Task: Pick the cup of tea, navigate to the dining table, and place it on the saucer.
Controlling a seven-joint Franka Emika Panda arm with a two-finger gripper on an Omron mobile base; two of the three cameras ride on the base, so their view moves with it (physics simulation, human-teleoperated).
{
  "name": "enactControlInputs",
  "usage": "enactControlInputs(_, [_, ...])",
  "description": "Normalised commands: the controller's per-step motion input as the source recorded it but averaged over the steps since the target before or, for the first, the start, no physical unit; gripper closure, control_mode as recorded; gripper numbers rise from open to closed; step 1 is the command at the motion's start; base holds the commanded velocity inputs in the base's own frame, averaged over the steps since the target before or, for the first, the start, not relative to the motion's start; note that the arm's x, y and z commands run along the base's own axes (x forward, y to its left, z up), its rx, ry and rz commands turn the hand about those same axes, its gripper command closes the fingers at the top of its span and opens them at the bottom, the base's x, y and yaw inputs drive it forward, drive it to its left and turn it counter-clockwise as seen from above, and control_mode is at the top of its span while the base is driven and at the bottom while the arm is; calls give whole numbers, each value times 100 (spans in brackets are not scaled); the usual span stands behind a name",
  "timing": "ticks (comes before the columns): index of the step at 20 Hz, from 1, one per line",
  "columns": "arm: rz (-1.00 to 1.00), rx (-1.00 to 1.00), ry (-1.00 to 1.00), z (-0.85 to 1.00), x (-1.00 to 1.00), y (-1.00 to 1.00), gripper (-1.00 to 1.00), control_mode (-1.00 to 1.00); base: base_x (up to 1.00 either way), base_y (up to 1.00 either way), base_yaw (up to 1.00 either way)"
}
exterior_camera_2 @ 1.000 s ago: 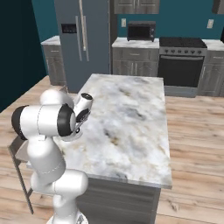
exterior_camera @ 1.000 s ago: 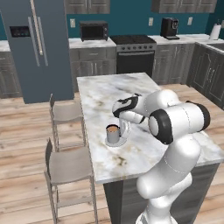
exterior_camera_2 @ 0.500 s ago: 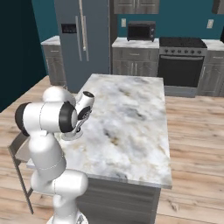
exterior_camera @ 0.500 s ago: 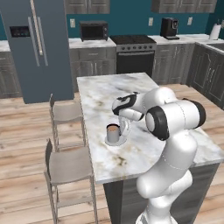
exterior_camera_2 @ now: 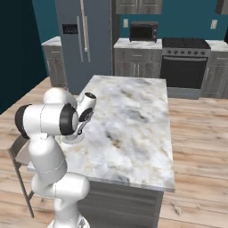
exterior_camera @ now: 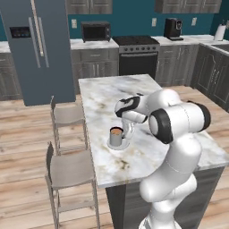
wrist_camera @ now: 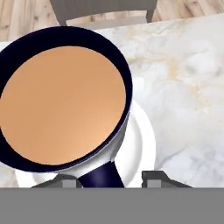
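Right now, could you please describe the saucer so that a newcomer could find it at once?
Find the long marble dining table in the middle of the kitchen. Near its edge by the two stools sits the saucer: a small, round, pale plate, the only dish there, with the cup of tea standing on it.

You are looking at a dining table (exterior_camera: 147, 156) whose far end and right-hand side are lying open marble, free for a pass. Near its left edge the cup of tea (exterior_camera: 116, 136) is standing on the saucer (exterior_camera: 119, 145), blocking that spot. Two stools (exterior_camera: 69, 167) are crowding the floor just beside the left edge
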Motion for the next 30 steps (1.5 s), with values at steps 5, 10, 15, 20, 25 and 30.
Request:
enactControlInputs(5, [-1,0,0,33,-39,0,-100,-100,0,0,0])
enactControlInputs(10, [-2,0,-1,64,-51,0,-100,-100,0,0,0])
enactControlInputs(15, [-3,0,0,59,-75,-15,-100,-100,0,0,0])
enactControlInputs(20, [-17,0,0,48,-100,-21,-100,-100,0,0,0])
enactControlInputs(25, [-22,0,0,47,-100,-35,-100,-100,0,0,0])
enactControlInputs(30, [-22,-2,0,58,-100,-37,-100,-100,0,0,0])
